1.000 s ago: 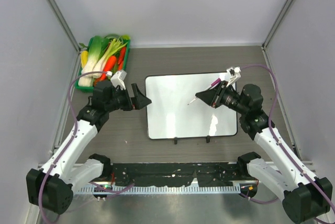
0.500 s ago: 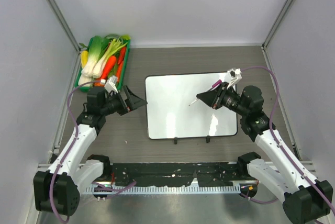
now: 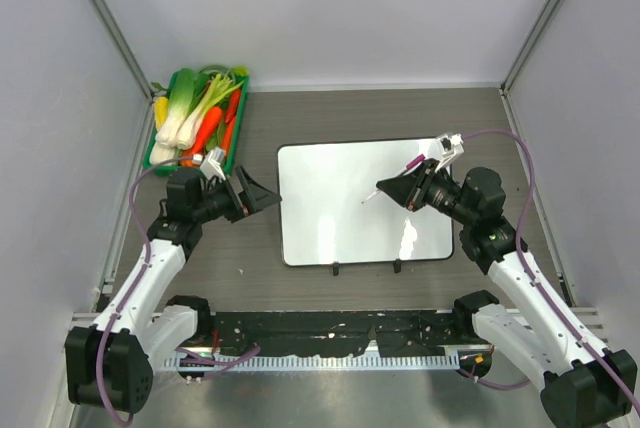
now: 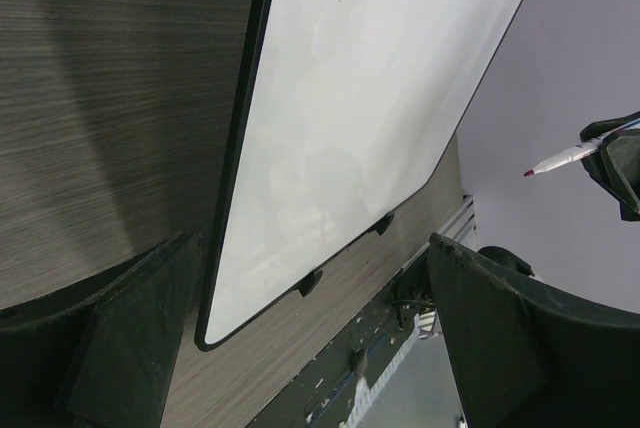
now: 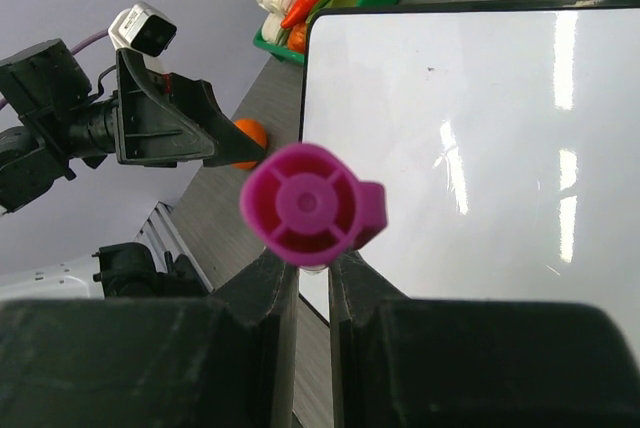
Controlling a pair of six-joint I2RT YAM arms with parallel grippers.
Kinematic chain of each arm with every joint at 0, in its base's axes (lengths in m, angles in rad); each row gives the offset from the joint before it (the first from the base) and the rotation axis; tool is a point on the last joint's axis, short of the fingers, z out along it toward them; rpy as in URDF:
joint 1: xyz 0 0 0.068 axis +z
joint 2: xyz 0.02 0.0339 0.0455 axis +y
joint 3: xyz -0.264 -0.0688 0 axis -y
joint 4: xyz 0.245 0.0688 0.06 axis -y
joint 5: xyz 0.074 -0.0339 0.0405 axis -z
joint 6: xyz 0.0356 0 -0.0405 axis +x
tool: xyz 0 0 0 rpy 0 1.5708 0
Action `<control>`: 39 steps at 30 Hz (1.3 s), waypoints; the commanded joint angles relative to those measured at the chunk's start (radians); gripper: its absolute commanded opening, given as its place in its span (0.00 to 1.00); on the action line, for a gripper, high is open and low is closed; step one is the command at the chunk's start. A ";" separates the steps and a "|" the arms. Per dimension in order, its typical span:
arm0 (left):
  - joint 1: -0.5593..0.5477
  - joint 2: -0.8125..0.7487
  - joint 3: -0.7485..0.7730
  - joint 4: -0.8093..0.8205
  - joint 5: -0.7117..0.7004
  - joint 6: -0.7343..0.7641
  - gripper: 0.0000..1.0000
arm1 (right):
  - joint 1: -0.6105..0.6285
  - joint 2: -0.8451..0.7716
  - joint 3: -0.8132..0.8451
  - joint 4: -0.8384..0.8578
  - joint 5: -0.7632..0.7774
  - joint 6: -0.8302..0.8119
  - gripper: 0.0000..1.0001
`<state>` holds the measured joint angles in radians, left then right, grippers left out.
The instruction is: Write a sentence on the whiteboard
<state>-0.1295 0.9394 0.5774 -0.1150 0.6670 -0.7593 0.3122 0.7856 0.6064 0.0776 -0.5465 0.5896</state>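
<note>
Right now the whiteboard [image 3: 365, 203] lies flat on the grey wood-grain table [image 3: 400, 113], roughly centred between both arms. Long sides run left-right, and the two black clips [image 3: 337, 269] sit on the near edge facing the arm bases. Its surface reads white with a few glare streaks on the right half.

Right gripper [image 3: 385, 191] is closed on a marker [image 4: 565, 158]. The fingers pinch the barrel, the purple back end [image 5: 305, 205] points at the wrist camera, and the red tip points left, toward the middle of the board. Top view puts the gripper over the board's right half. Left wrist view shows the tip in the air, off the surface.

Left gripper [image 3: 265, 191] has its jaws spread wide and nothing between them. It is just beside the board's left edge, over bare table, pointing right at the board. Its wrist camera looks along the board between both fingers [image 4: 130, 338].

A green tray [image 3: 240, 83] of vegetables (carrots, leeks, leafy greens) sits in the far left corner, well apart from the board.
</note>
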 commanded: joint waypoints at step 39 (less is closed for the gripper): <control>0.007 -0.047 -0.068 0.132 -0.017 -0.046 1.00 | 0.001 0.020 -0.019 0.093 0.014 0.019 0.01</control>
<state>-0.1291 0.8917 0.5129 -0.0338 0.6369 -0.8047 0.3122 0.8017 0.5884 0.1081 -0.5327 0.6006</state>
